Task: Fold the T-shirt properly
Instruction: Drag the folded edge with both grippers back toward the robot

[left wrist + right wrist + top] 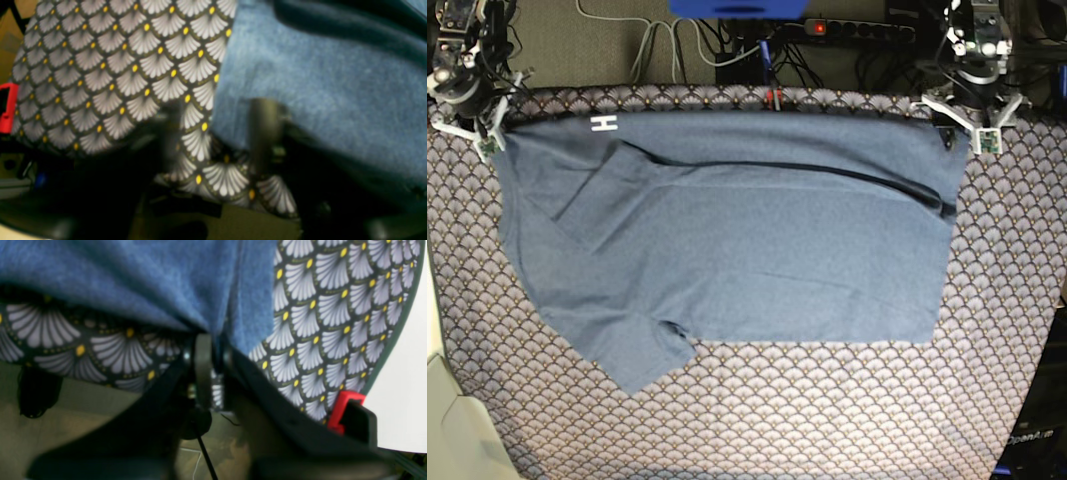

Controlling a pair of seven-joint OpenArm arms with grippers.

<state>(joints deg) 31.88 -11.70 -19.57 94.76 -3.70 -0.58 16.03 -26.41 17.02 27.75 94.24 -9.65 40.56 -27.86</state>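
The slate-blue T-shirt (747,250) lies flat on the scallop-patterned tablecloth (777,420), its top layer folded over, with a white letter (604,124) showing near the far left corner. At the far right corner my left gripper (960,128) stands open. In the left wrist view its fingers (263,133) are well apart at the T-shirt's (317,83) edge, left gripper (217,133) over tablecloth. My right gripper (482,128) is at the far left corner. Up close the right gripper (215,370) shows a narrow gap, with the T-shirt's (133,273) edge at its tips.
Cables and a power strip (857,30) run behind the table's far edge. Red clamps (6,106) (340,406) grip the table's edge near each arm. One sleeve (647,360) points toward the front left.
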